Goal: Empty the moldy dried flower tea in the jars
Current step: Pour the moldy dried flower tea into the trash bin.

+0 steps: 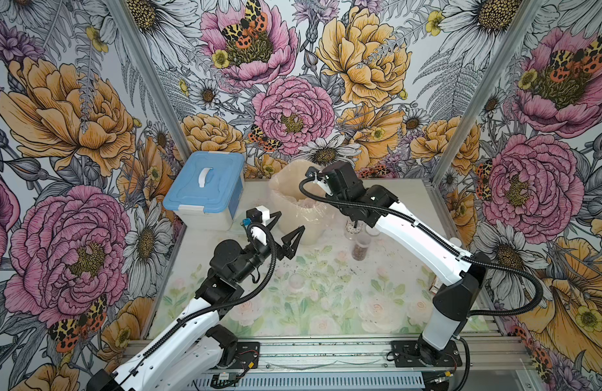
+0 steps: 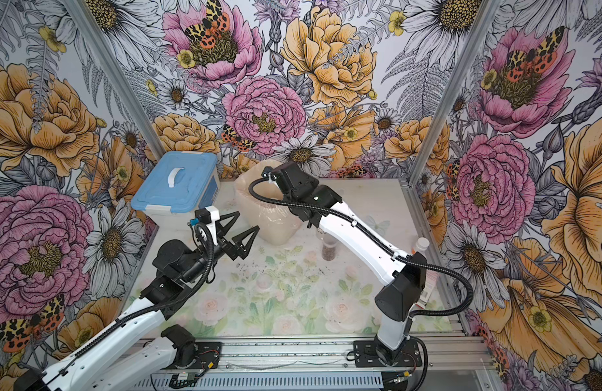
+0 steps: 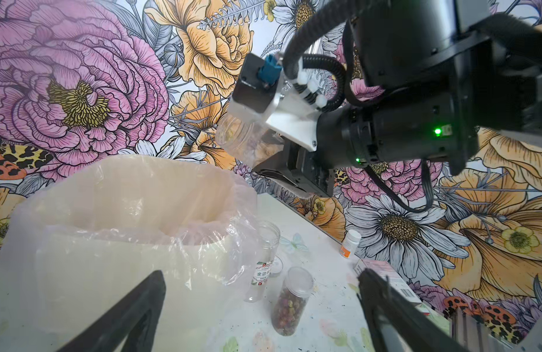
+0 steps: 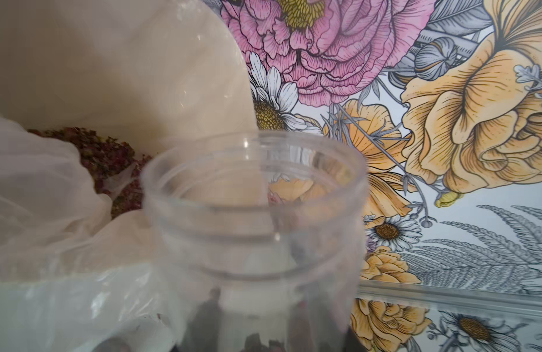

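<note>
Right gripper clamps jar, seemingly mid-body — light, slick, thin plastic; squeeze gently. Left gripper spread, empty.

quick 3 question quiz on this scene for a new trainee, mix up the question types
1. True or false: the left tool is gripping a jar.
2. The right tool holds the open jar over: A) the blue-lidded box B) the bag-lined bin C) the white-capped bottle.
3. What fills the lidded jar standing on the table?

Key
1. False: it is open and empty.
2. B
3. Dried flower tea.
</note>
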Robot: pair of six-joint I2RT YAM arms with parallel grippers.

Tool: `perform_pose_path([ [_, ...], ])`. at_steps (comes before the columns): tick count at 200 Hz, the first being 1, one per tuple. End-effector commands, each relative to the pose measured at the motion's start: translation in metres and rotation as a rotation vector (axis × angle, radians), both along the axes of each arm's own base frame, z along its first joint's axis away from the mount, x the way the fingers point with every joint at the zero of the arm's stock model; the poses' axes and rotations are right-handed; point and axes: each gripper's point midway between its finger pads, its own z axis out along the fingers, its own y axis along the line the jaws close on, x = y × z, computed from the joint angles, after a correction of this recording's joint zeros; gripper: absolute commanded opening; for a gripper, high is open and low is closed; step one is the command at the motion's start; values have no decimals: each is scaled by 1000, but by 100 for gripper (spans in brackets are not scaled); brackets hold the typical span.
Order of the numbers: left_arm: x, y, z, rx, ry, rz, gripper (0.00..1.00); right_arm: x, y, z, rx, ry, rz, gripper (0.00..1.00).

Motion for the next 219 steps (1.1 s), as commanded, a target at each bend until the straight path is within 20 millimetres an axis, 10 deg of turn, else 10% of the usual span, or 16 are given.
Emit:
perform_pose_path([
  [1,3,7,-7,5,9,34,99,7,-14,24,-157,-72,-33,20],
  [219,4,20,-20,-37,-1,58,99,25,-13,-8,-717,23,130,12],
])
